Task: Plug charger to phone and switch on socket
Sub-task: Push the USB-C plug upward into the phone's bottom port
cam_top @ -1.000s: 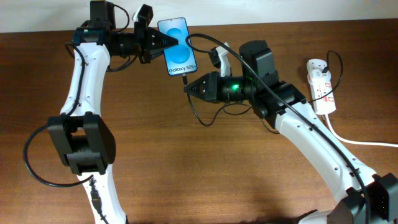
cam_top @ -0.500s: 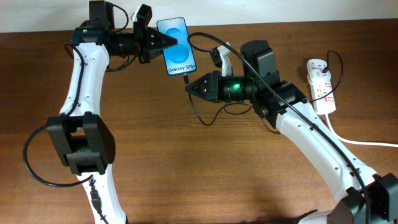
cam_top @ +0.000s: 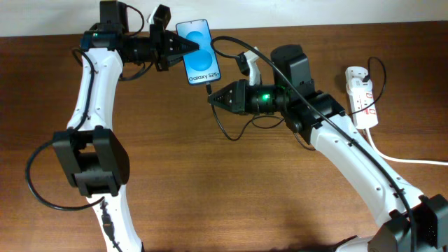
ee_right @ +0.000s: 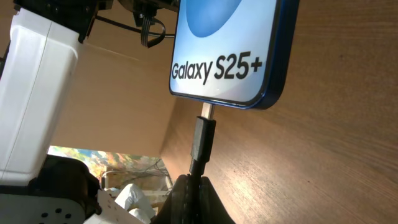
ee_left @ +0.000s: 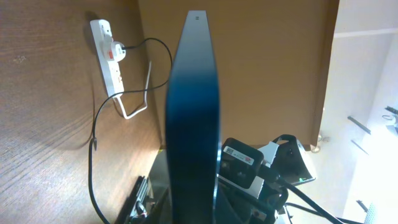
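The phone (cam_top: pixel 199 50), with a blue-and-white screen reading "Galaxy S25+", is held off the table at the back. My left gripper (cam_top: pixel 183 47) is shut on its left edge. In the left wrist view the phone (ee_left: pixel 193 106) shows edge-on. My right gripper (cam_top: pixel 213 98) is just below the phone, shut on the charger's thin black cable behind its plug (cam_top: pixel 208 88). In the right wrist view the gripper (ee_right: pixel 194 190) holds the plug (ee_right: pixel 202 137) upright, its metal tip touching the bottom edge of the phone (ee_right: pixel 230 43). The socket (cam_top: pixel 362 98) lies at the right and also shows in the left wrist view (ee_left: pixel 111 59).
The charger cable loops on the table between the arms (cam_top: pixel 225 129) and passes under the right arm toward the socket. The socket's thick white cord (cam_top: pixel 399 158) runs off the right edge. The table's back edge is just behind the phone.
The phone and the right gripper have shifted very slightly over the second. In the last half second nothing visibly moved.
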`<action>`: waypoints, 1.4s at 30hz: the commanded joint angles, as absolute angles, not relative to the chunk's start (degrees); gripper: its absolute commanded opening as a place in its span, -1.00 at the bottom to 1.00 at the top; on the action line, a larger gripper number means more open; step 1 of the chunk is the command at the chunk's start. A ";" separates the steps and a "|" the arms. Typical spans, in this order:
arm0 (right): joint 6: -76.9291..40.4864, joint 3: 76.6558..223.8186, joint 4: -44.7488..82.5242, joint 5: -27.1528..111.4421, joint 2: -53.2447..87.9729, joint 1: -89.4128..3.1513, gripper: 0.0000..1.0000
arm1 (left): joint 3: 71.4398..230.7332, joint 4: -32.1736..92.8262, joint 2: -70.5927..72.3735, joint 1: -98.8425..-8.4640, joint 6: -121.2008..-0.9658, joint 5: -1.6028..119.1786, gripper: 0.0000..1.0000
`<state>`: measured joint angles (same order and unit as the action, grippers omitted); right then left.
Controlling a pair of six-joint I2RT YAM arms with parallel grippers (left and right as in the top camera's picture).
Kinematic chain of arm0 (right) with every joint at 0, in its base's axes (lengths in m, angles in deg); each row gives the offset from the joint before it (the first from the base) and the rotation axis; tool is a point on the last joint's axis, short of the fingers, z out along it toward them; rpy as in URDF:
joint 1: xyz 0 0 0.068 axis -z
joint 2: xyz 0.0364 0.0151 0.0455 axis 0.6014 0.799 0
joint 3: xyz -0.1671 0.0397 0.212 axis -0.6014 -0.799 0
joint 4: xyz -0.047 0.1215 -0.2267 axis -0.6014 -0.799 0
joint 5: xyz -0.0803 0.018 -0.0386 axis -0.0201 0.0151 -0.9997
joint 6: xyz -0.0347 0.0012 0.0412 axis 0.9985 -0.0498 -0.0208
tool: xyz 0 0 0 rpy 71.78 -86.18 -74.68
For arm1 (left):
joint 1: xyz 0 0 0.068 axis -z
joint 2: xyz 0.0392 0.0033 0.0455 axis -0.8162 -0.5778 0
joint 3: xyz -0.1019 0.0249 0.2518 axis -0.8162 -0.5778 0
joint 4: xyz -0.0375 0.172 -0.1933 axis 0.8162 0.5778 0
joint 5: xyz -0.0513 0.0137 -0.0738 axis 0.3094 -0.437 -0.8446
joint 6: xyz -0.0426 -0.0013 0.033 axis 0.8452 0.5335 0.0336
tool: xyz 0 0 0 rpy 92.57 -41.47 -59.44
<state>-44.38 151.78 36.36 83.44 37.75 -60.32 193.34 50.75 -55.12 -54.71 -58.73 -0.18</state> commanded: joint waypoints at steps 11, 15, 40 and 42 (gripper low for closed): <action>-43.38 151.45 37.15 83.36 38.58 -60.89 -0.92 | 193.86 50.66 -55.01 -54.69 -59.04 -2.35 -1.00; -43.38 151.45 37.17 83.33 38.58 -61.13 -0.92 | 193.86 50.66 -55.03 -54.69 -59.04 -2.35 -1.00; -43.40 151.45 37.37 81.80 38.90 -61.63 -0.92 | 193.86 50.69 -55.03 -54.69 -59.04 -2.37 -1.00; -43.42 151.45 37.65 81.80 38.90 -61.63 -0.92 | 193.86 50.66 -55.03 -54.69 -59.04 -2.37 -1.00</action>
